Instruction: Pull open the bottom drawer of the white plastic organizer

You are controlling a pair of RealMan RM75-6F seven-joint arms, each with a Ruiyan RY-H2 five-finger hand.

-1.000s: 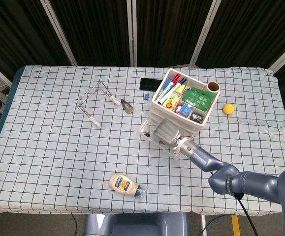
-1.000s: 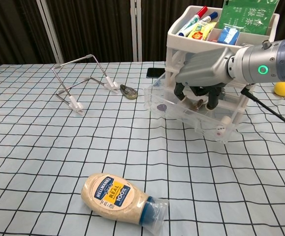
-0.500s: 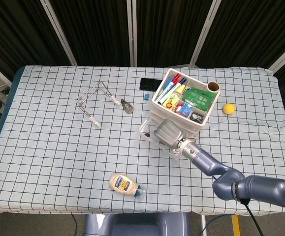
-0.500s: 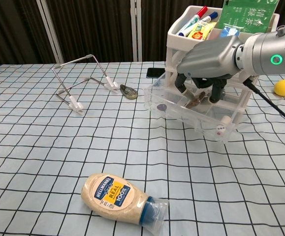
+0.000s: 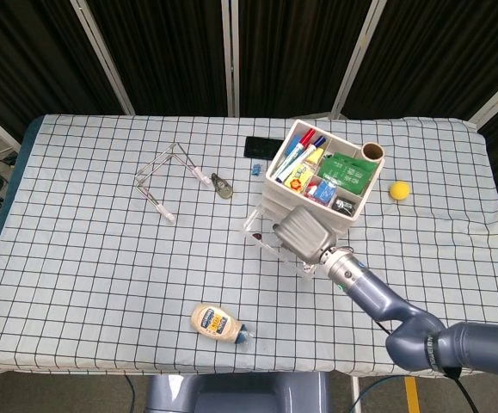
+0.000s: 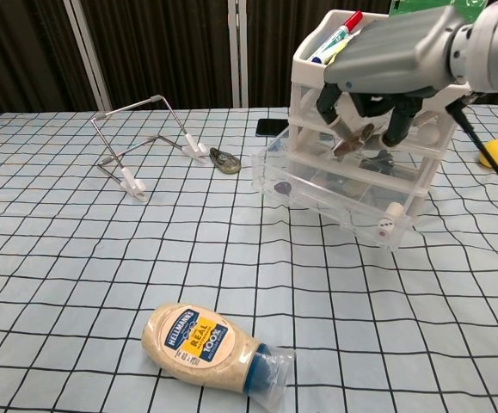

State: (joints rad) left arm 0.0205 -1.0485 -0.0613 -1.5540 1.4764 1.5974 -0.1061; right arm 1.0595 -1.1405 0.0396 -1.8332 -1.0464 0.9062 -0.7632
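The white plastic organizer (image 5: 316, 191) (image 6: 305, 67) stands at the table's right centre, its top tray full of markers and packets. Its clear bottom drawer (image 6: 322, 205) (image 5: 266, 237) sticks out toward the front left, with a small die (image 6: 384, 229) and other bits inside. My right hand (image 6: 390, 62) (image 5: 301, 231) hovers above the drawer, level with the upper drawers. Its fingers (image 6: 396, 120) hang down and hold a small brown object. My left hand is not visible in either view.
A mayonnaise bottle (image 6: 205, 341) lies near the front edge. A bent wire stand (image 6: 141, 142) sits at the left, with a small metal piece (image 6: 225, 160) and a black phone (image 6: 270, 126) behind the drawer. A yellow ball (image 6: 496, 153) rests right of the organizer.
My right hand has lifted out of the open bottom drawer and now sits higher, in front of the upper drawers. The drawer stays pulled out.
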